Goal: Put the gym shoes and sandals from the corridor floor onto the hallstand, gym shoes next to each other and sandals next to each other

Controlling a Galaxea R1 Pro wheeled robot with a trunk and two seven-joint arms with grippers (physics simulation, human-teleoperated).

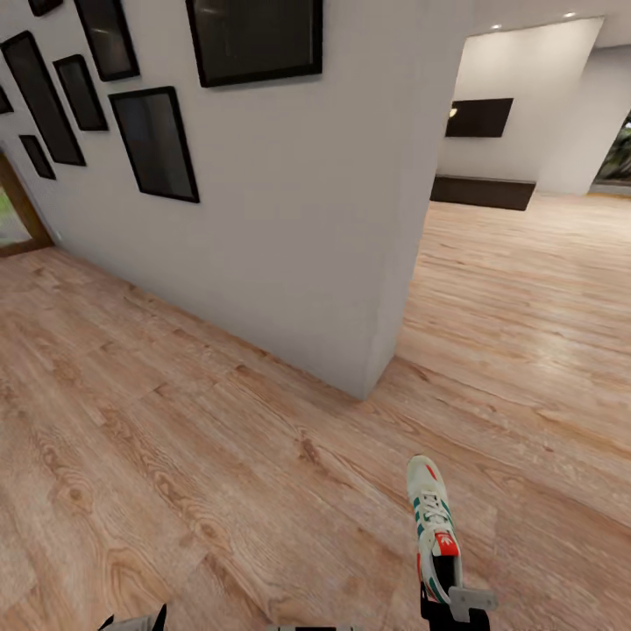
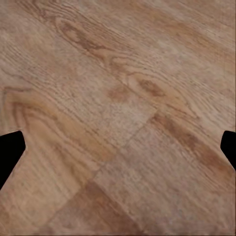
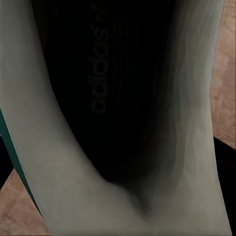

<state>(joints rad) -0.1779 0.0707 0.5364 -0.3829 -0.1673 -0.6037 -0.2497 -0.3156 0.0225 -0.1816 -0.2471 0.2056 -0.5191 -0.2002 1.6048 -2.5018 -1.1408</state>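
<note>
From my head camera, the gym shoe (image 1: 432, 524) hangs out ahead of my right gripper (image 1: 449, 594), toe pointing away over the corridor floor (image 1: 219, 456), heel end pinched in my fingers. I judge the risk to be its long overhang: a swing of the trunk, or a brush against the wall corner (image 1: 372, 386) ahead, could lever it loose, and the shoe would land on the floor instead of the rack. My left arm (image 1: 140, 620) barely peeks in at the bottom edge.

From my left wrist, two dark fingertips (image 2: 11, 152) sit far apart over bare planks, spread wide and holding nothing.

From my right wrist, the shoe's dark insole and pale collar (image 3: 64, 162) press close against the lens, so I am clamped on its heel
</note>
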